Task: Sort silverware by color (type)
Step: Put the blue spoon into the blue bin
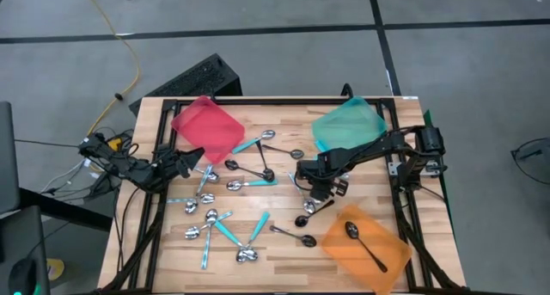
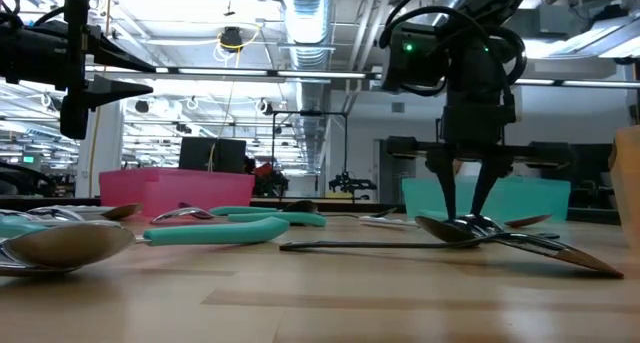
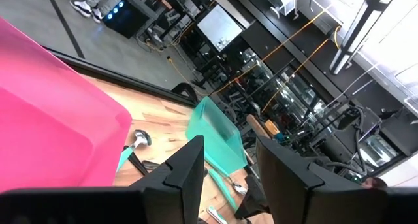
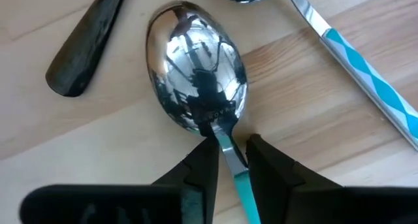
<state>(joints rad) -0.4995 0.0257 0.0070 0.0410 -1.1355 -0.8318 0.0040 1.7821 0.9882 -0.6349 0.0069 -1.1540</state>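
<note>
Silverware lies scattered over the wooden table (image 1: pixel 284 265): teal-and-white patterned, teal-handled and black spoons. My right gripper (image 1: pixel 316 192) points down over a spoon with a silver bowl (image 4: pixel 196 74) and a teal handle (image 4: pixel 245 191). The spoon lies flat on the wood, and the fingers stand narrowly apart, one on each side of its neck. A black spoon's handle (image 4: pixel 85 48) and a teal-and-white patterned spoon (image 4: pixel 366 80) lie beside it. My left gripper (image 1: pixel 196 157) waits level and open by the red tray (image 1: pixel 208 127), with nothing between its fingers (image 3: pixel 189 165). My right gripper (image 4: pixel 232 162) straddles the spoon's neck (image 4: pixel 225 142), just below the bowl. The fingers come from above and lie across the handle. Whether they touch the neck I cannot tell. The spoon rests flat on the table.
A teal tray (image 1: pixel 348 123) stands at the far right. An orange tray (image 1: pixel 391 243) at the near right holds a black spoon (image 1: pixel 365 243). Several spoons (image 1: pixel 215 222) lie at the near left, and black spoons (image 1: pixel 301 219) just near of my right gripper.
</note>
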